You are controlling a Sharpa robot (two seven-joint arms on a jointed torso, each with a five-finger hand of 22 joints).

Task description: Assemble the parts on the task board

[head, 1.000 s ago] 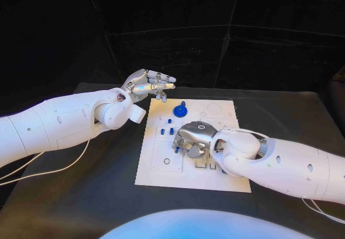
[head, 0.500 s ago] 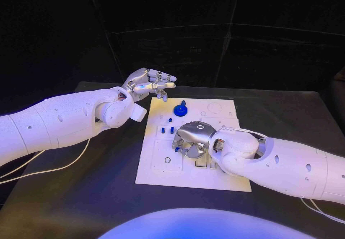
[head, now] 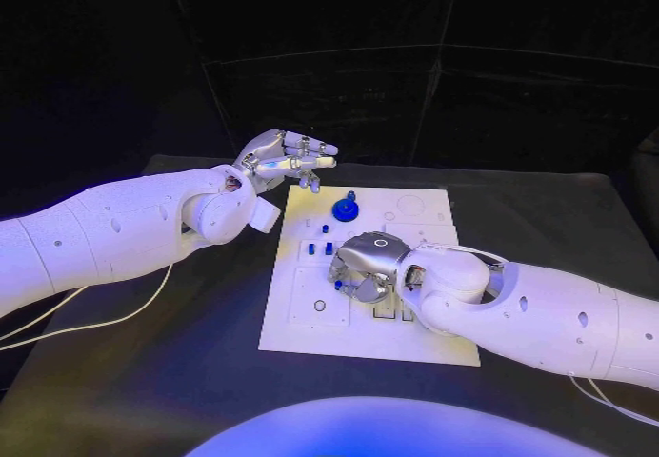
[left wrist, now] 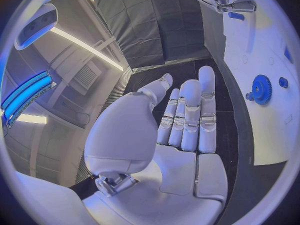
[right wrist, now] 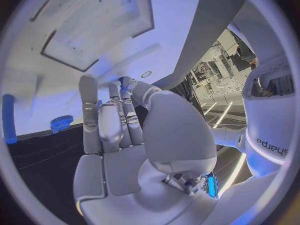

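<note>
The white task board [head: 319,328] lies in the middle of the black table. My right hand [head: 370,267] is above the board's centre with its fingers curled over. In the right wrist view a small blue part [right wrist: 127,81] shows between that hand's thumb and fingertip. A blue gear [head: 347,208] stands at the board's far end, with small blue pegs [head: 319,249] just in front of it. My left hand [head: 282,160] hovers above the board's far left corner, and its fingers [left wrist: 187,115] are straight and hold nothing.
The gear [left wrist: 261,89] and board [left wrist: 262,135] lie off to the side of my left hand. A blue peg [right wrist: 7,119] and the gear [right wrist: 61,121] stand beyond my right hand's fingertips. Black table [head: 165,381] surrounds the board, with a dark curtain behind.
My right hand has barely shifted over the board's centre. The left hand stays raised in the same place.
</note>
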